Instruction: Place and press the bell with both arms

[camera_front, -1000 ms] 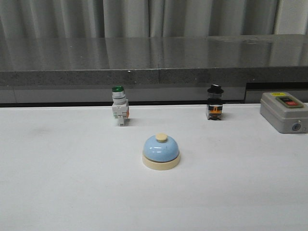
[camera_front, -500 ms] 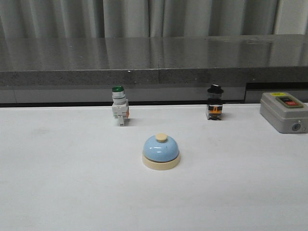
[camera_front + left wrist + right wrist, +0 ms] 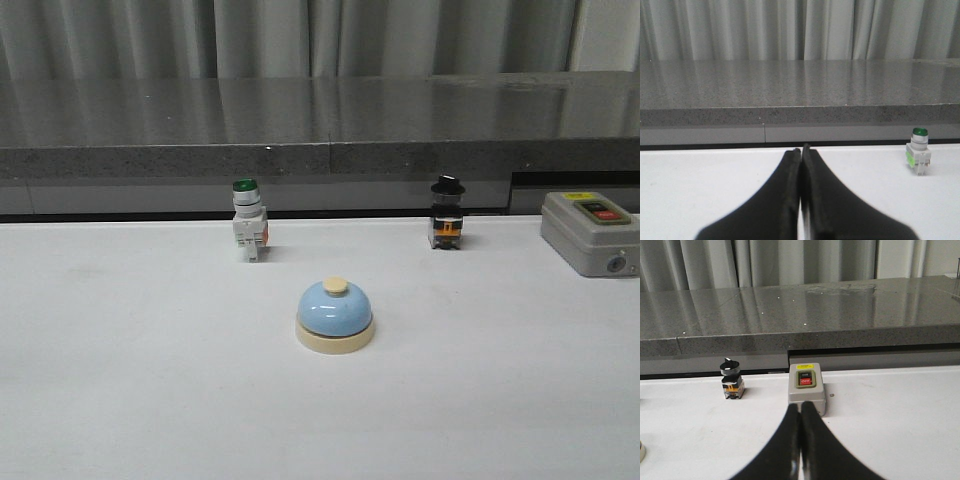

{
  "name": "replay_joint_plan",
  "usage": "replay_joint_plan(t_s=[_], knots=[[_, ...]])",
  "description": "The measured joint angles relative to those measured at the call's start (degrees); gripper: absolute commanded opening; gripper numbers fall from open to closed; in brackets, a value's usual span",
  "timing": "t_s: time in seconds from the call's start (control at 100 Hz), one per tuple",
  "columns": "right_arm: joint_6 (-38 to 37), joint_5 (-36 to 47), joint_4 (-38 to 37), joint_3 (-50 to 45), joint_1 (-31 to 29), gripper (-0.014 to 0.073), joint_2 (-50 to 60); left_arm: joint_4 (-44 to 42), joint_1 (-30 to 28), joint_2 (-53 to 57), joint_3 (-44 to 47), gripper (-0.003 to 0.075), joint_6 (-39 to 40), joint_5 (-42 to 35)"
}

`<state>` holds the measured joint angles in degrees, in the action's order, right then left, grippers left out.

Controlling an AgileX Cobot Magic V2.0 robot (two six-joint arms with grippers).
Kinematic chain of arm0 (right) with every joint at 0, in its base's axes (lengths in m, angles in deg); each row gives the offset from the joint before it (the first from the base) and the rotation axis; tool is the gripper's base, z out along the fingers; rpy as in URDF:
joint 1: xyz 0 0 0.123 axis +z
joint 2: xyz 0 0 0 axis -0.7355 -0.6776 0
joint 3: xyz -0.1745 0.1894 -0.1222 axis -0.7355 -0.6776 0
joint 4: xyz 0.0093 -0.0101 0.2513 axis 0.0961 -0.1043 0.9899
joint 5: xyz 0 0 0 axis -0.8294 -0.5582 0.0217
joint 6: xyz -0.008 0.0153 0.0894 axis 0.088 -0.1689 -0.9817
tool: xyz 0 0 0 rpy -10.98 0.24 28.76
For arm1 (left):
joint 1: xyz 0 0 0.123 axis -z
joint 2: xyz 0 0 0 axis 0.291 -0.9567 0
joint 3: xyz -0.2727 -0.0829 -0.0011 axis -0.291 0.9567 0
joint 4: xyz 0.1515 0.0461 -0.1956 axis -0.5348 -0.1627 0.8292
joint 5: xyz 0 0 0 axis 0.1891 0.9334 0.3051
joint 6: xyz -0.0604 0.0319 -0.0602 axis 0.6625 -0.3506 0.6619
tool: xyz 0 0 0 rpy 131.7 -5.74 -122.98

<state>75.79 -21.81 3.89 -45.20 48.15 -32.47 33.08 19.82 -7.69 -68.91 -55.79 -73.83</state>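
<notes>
The light-blue bell (image 3: 335,313) with cream base and cream button stands alone near the middle of the white table in the front view. Neither arm shows in that view. In the left wrist view my left gripper (image 3: 800,149) is shut, empty, its tips pressed together over bare table, and the bell is out of sight there. In the right wrist view my right gripper (image 3: 801,407) is shut and empty too, its tips in front of the grey switch box. A sliver of the bell's cream base (image 3: 641,451) shows at that view's edge.
A green-capped white push-button switch (image 3: 249,233) (image 3: 918,158) stands behind the bell to the left, a black-knobbed selector switch (image 3: 446,224) (image 3: 731,382) behind it to the right. The grey switch box (image 3: 590,232) (image 3: 807,388) sits far right. A dark stone ledge (image 3: 320,125) runs along the table's back.
</notes>
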Motion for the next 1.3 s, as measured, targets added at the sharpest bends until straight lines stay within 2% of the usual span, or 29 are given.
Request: replay_joint_plan(t_s=[1.17,1.3], knots=[[0.0,0.21,0.0,0.0,0.0,-0.006,0.0,0.0,0.0,0.0,0.0,-0.002,0.0,1.18],[0.0,-3.26,0.0,3.27,0.0,-0.006,-0.13,0.0,0.0,0.0,0.0,-0.002,0.0,1.18]])
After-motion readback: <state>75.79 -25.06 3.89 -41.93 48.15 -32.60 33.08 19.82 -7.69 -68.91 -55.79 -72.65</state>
